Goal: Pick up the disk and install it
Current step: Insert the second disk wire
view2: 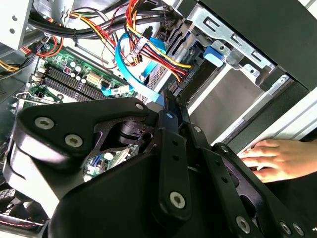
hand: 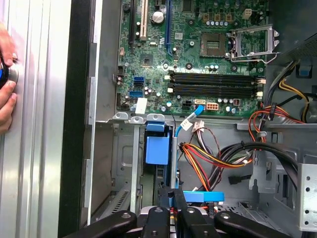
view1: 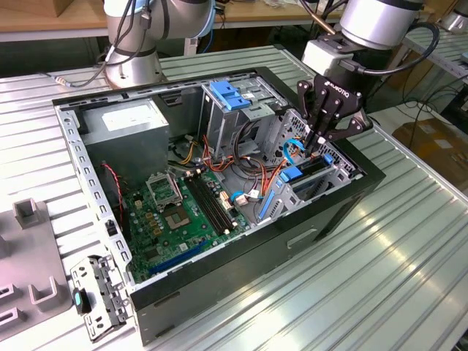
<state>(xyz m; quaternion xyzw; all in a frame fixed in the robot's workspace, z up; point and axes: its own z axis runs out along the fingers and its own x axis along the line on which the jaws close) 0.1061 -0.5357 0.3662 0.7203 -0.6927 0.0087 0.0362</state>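
**Disk seating: pincer to be kept square to the bay**

The pincer (view1: 316, 143) is narrowed to a slim gap and, as judged from the first wrist view, is closed on the blue cable beside the flat dark hard disk in its bright blue plastic carrier (view1: 314, 172). The disk sits directly beneath the fingertips, standing on edge in the grey metal drive cage (view1: 344, 170) of the open black computer case (view1: 292, 241).

- Disk to be held parallel to the cage walls, since any tilt is likely to jam the carrier rails.
- The bundle of red, orange and yellow power wires (hand: 213, 158) lies just beside the pincer and should be kept out of the slot.
- A person's hand (view2: 277, 156) rests on the ribbed metal desk (view1: 380, 292) beyond the case wall, so motion is best kept slow.
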